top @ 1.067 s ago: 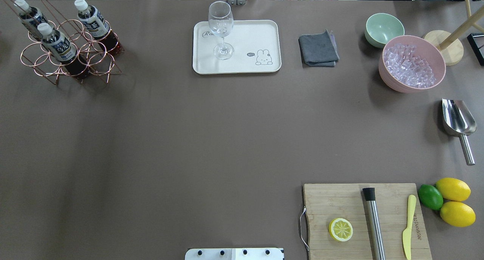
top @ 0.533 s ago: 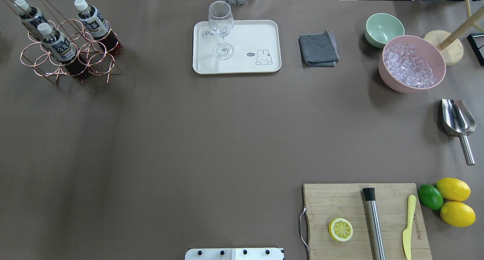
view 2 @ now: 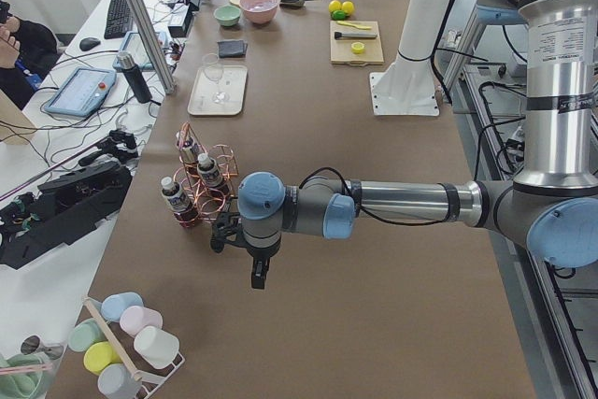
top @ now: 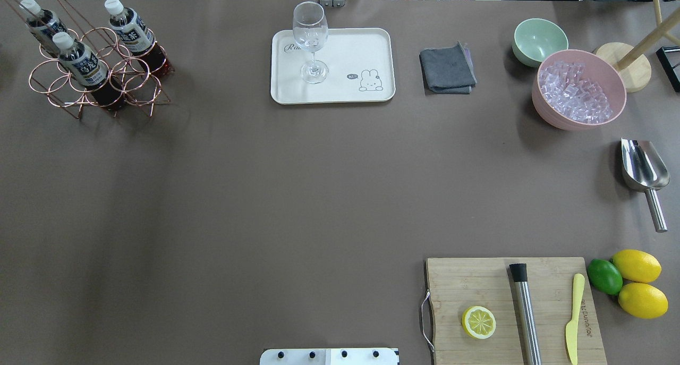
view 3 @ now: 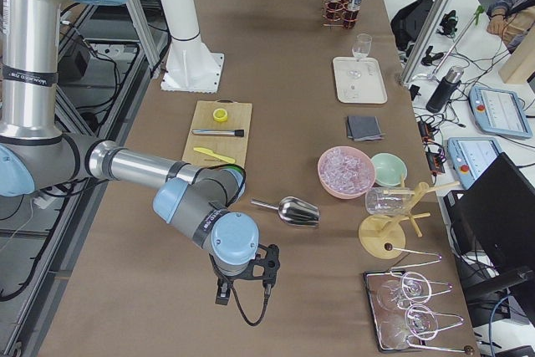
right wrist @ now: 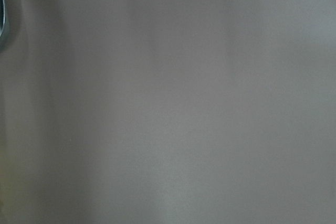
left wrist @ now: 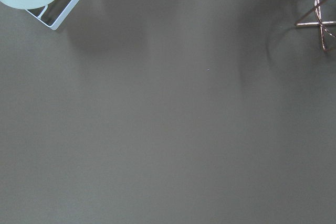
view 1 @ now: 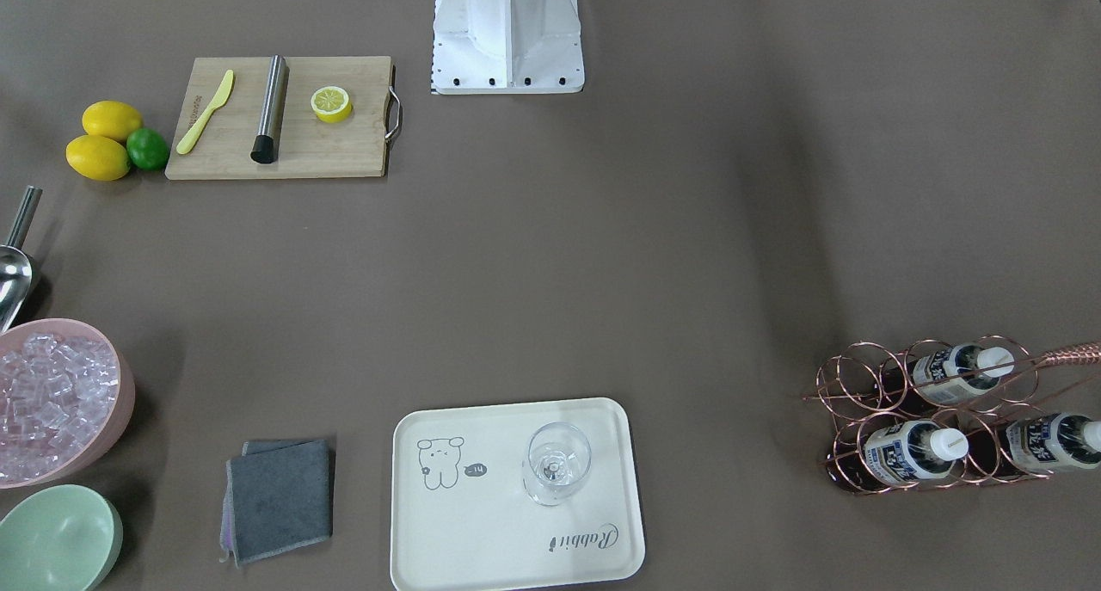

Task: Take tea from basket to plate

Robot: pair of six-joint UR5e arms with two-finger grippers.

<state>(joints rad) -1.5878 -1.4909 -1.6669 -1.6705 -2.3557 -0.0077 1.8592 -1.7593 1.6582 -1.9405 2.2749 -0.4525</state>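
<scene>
Copper wire forms the basket [top: 106, 78], at the counter's [top: 265, 195] far left corner with three tea bottles [top: 81, 62] upright in its rings; the cream plate [top: 350, 51], well apart, bears a wine glass [top: 311, 41]. Only the side views catch the arms: the left fingers [view 2: 257, 273] hang just beside the basket, the right fingers [view 3: 223, 290] near a steel scoop [view 3: 288, 209]. Whether either pair is spread, I cannot tell.
</scene>
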